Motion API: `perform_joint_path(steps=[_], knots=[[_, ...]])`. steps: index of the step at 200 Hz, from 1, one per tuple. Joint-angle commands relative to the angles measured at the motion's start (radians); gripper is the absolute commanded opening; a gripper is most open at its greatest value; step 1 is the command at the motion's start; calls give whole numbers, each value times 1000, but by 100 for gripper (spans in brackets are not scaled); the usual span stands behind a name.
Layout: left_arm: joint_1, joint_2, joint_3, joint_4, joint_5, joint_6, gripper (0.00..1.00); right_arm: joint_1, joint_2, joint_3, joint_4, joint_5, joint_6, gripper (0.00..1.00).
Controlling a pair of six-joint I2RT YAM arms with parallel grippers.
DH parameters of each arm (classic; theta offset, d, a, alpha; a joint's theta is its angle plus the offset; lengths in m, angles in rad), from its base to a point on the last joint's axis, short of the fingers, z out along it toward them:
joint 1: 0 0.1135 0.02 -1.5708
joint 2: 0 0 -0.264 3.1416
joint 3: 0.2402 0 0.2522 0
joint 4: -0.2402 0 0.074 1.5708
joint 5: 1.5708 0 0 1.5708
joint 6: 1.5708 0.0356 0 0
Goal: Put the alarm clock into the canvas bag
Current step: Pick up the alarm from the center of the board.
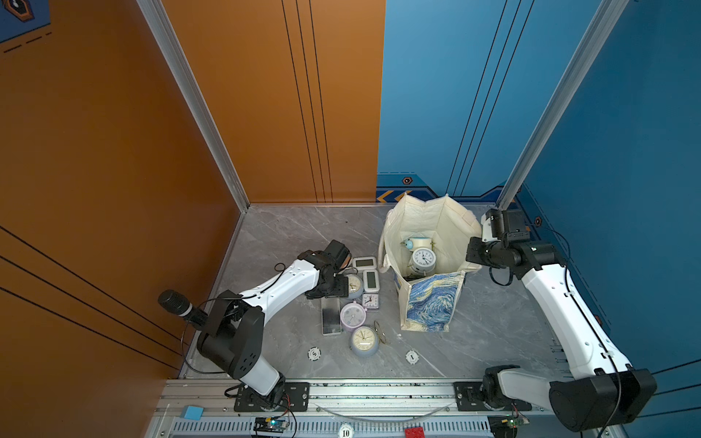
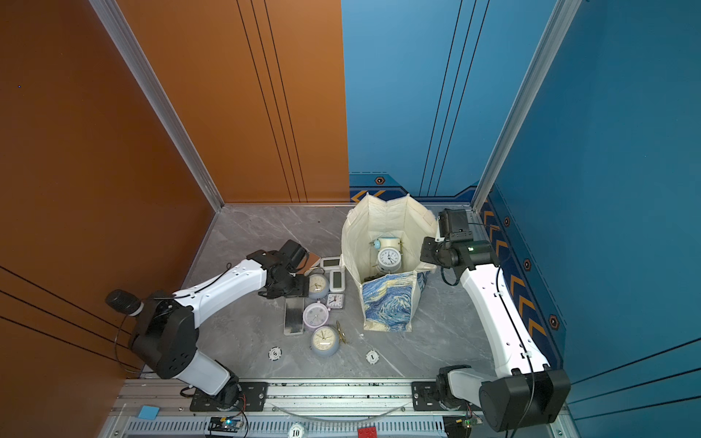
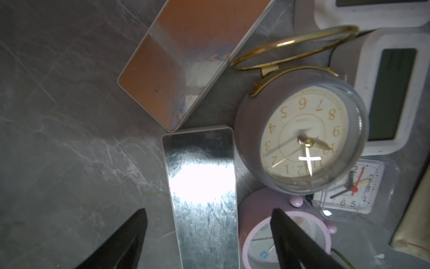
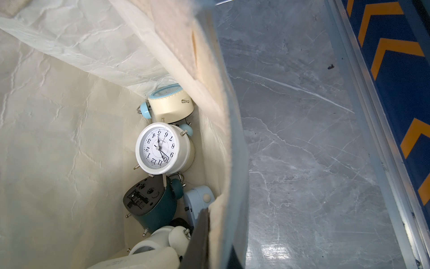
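Left pincer is spread wide with nothing between its fingers, hanging above the cluster of clocks on the table. I see the grey-blue alarm clock, with its gold ring handle, lying face up under the wrist, just beside a mirrored slab and a lilac clock. Right pincer is clenched on the rim of the canvas bag, which stands upright and open to the right of the cluster. A white twin-bell clock lies inside among others.
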Motion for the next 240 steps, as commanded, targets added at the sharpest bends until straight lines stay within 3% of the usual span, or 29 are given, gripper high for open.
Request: perform_joint_path(steps=[1,41,137,240], knots=[[-2,33,-21,16,-4,-29,85,7,11,7,3,4,-4,9],[-4,95,-38,41,-4,-34,83,5,10,2,5,6,-3,9],[1,141,-72,85,-3,-35,66,5,3,-4,5,6,-1,9],[37,17,-96,64,-11,-7,50,7,2,5,5,1,5,9]])
